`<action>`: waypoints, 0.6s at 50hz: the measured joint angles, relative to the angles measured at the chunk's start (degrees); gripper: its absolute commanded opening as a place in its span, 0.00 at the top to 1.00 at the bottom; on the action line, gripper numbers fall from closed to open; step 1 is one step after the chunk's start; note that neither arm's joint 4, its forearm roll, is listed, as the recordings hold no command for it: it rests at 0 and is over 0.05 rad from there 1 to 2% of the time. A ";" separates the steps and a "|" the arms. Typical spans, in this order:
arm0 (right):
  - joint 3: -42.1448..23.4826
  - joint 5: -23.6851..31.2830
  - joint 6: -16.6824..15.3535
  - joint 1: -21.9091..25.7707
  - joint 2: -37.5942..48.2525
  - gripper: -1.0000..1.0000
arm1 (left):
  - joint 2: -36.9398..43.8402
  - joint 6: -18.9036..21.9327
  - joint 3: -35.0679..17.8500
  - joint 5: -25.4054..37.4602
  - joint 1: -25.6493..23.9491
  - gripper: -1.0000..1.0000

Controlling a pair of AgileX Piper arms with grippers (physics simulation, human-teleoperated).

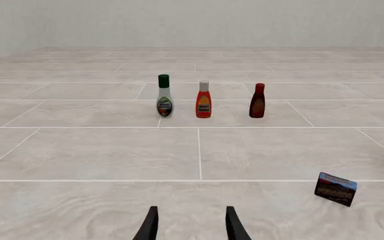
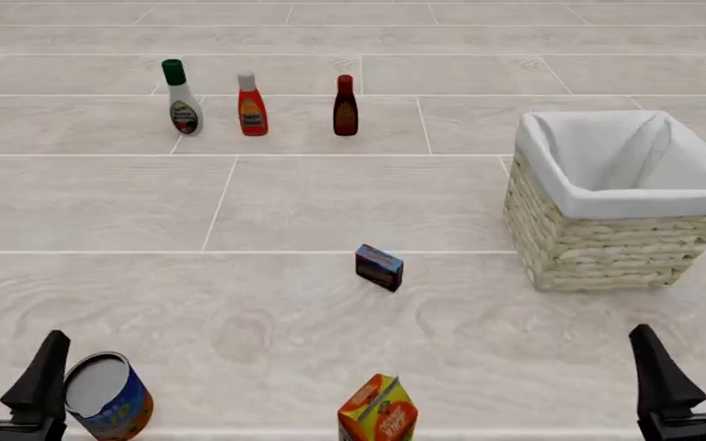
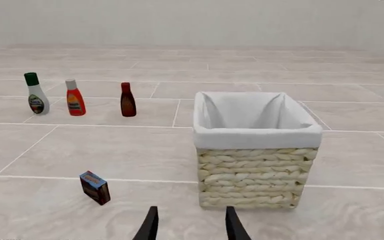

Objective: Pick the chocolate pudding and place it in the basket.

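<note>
The chocolate pudding (image 2: pixel 379 266) stood on the tiled surface (image 2: pixel 304 202) near the middle of the front view, left of the basket (image 2: pixel 623 197) and apart from it. It looked like a small stiff carton, probably light and easy to tip, with flat printed faces that could be somewhat slick, so a hold across its two broad faces, low enough not to topple it, seemed the safest. Neither arm had reached it: the left gripper (image 2: pixel 7 381) sat at the near left edge and the right gripper (image 2: pixel 690 372) at the near right, each with its fingers spread and holding nothing. The carton lay ahead of both, well apart, somewhat closer to the right arm's side, whose wrist view showed it well to the left of the basket's woven wall.
</note>
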 measured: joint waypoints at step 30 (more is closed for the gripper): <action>-3.32 -7.43 -2.53 5.06 10.29 0.00 | 0.00 0.00 0.00 0.00 0.00 0.00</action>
